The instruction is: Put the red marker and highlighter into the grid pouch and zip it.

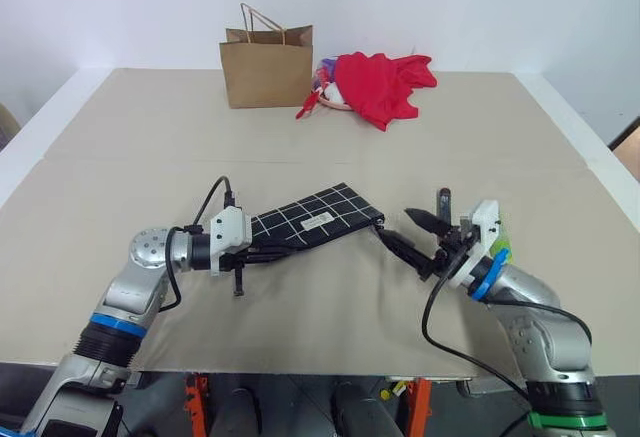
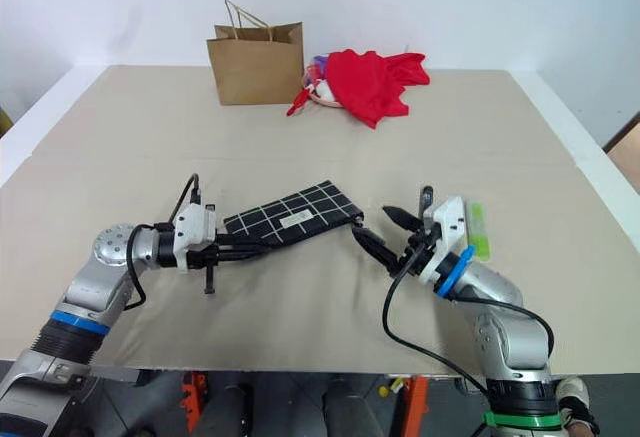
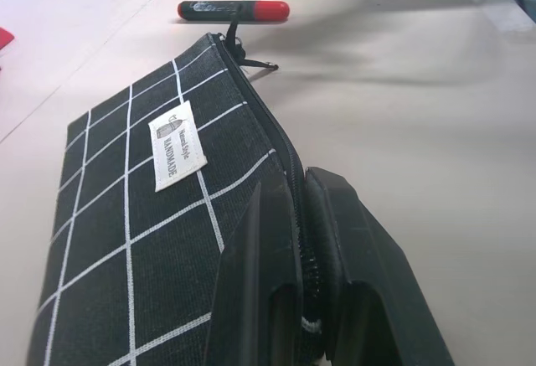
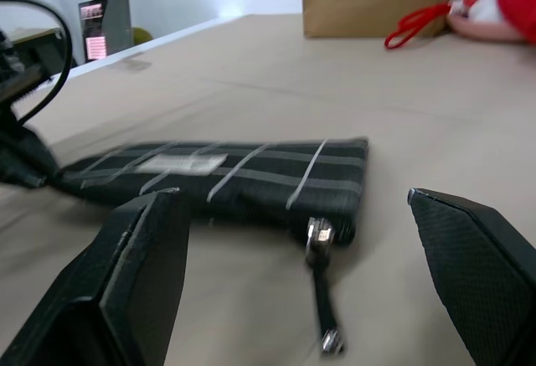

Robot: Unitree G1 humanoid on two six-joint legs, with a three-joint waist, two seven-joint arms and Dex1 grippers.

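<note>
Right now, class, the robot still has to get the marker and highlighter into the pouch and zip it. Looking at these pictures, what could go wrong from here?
1. The left end effector pinches only one end of the grid pouch; a tug on the zipper pull might drag it free.
2. The pouch looks zipped shut, so nothing can go in yet.
3. The red marker and highlighter lie beside the open right end effector, which could knock them away.

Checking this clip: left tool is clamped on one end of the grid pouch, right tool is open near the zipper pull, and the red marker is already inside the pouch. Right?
One thing is off: the red marker is not inside the grid pouch. The left wrist view shows it lying on the table beyond the pouch's zipper end. The rest holds: the left tool is clamped on the pouch's end, and the right tool stands open near the zipper pull.
</note>
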